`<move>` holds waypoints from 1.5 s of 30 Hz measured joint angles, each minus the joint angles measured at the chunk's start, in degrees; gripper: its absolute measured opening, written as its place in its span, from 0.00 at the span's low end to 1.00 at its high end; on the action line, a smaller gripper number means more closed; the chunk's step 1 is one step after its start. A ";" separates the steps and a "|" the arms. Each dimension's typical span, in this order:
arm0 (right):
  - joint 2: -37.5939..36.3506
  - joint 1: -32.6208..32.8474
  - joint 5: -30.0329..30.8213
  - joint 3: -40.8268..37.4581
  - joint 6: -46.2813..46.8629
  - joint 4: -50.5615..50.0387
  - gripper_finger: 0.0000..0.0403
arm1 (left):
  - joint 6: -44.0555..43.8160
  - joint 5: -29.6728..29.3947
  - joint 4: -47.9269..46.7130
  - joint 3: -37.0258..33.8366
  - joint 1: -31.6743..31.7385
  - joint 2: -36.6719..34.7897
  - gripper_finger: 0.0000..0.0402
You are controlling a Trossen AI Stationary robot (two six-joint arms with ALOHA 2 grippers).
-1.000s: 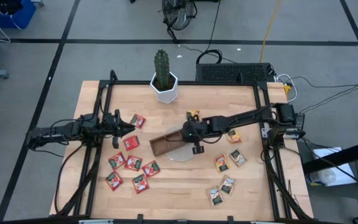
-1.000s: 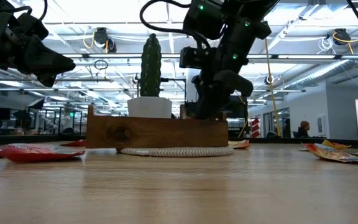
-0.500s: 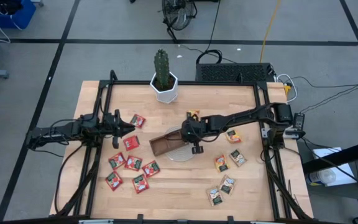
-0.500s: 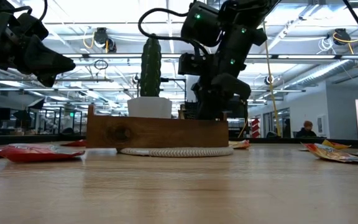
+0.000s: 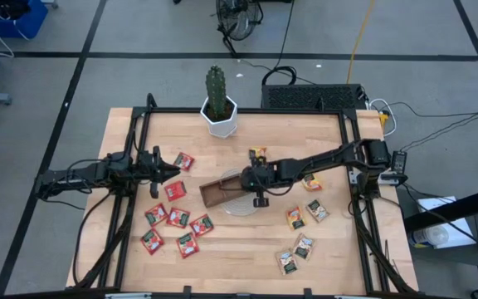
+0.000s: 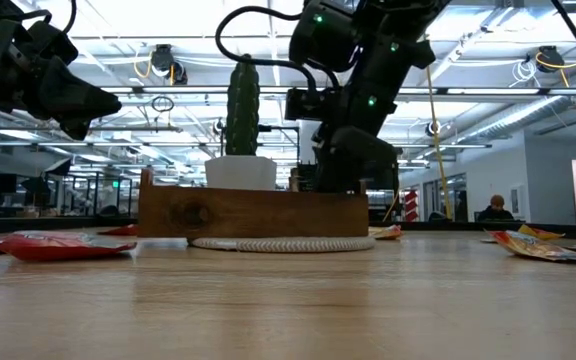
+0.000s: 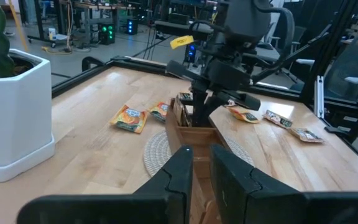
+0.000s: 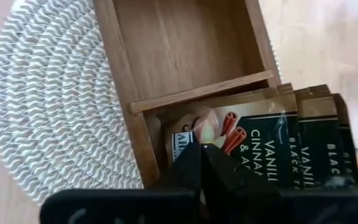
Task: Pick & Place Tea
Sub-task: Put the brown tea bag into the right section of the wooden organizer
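- Right hand (image 5: 254, 176) sits low over the end compartment of the tray (image 5: 216, 193), fingers pinched fully together. Whether a sachet is between them cannot be told; the wrist view shows the fingertips (image 8: 202, 163) at the top edge of a sachet (image 8: 253, 140) standing in that compartment.
- Several sachets stand filed on edge there, packed side by side. The neighbouring compartment (image 8: 179, 43) shows bare wood.
- The tray rests on a round woven mat (image 8: 48, 106) mid-counter (image 5: 239, 257), in front of the potted cactus (image 5: 217, 100).
- Left hand (image 5: 169, 170) hangs above the counter over the red sachets (image 5: 175, 190), clear of the tray. Its fingers (image 7: 182, 171) stand narrow with a slim gap; nothing is seen held.
- Remaining stock: red sachets (image 5: 178, 218) scattered on the left half, yellow and pale ones (image 5: 295, 218) on the right half, all lying flat.
- Judgement: the step in hand is seating a sachet in the filled compartment.
- To do it well: keep the sachet upright and parallel to its neighbours, press it down to the floor of the compartment, part the fingers only slightly, then lift straight up.
- Risk: a sideways exit could drag adjacent sachets out or nudge the tray off the mat.
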 joint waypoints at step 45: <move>-1.48 -6.40 -12.16 6.36 -4.74 -6.35 0.00 | 0.02 -0.01 0.02 -0.01 -0.02 0.01 0.14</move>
